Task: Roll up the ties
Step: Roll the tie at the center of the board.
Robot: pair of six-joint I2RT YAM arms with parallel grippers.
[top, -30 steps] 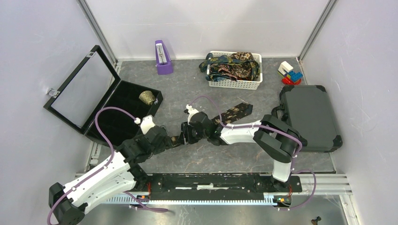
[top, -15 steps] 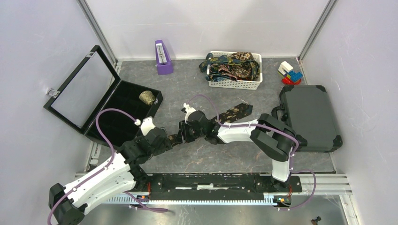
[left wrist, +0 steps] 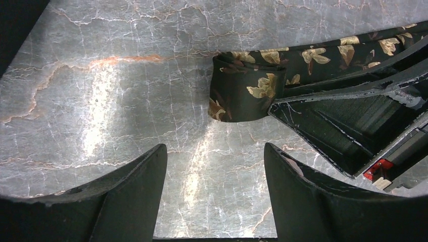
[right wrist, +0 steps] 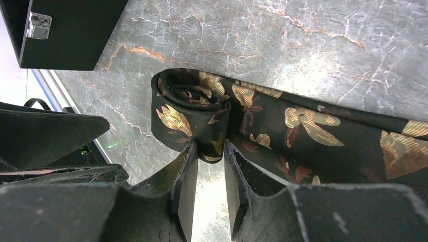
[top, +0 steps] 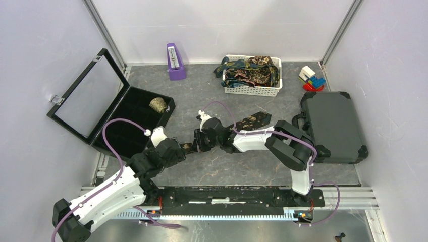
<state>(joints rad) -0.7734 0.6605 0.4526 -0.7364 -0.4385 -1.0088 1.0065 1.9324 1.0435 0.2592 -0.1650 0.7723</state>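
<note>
A black tie with gold floral print lies across the table, its flat part running toward the back right. Its near end is wound into a small roll, also seen in the left wrist view. My right gripper is shut on the lower edge of that roll, fabric pinched between both fingers. In the top view the right gripper sits mid-table. My left gripper stands open just short of the roll, with only bare table between its fingers; from above the left gripper is directly left of the roll.
A white basket at the back holds more ties. An open black display case at the left holds one rolled tie. A purple metronome, a grey hard case and toy blocks stand around.
My right gripper has narrowed onto the roll and shifted a little to the left with it. The left gripper has moved down slightly and closed a touch.
</note>
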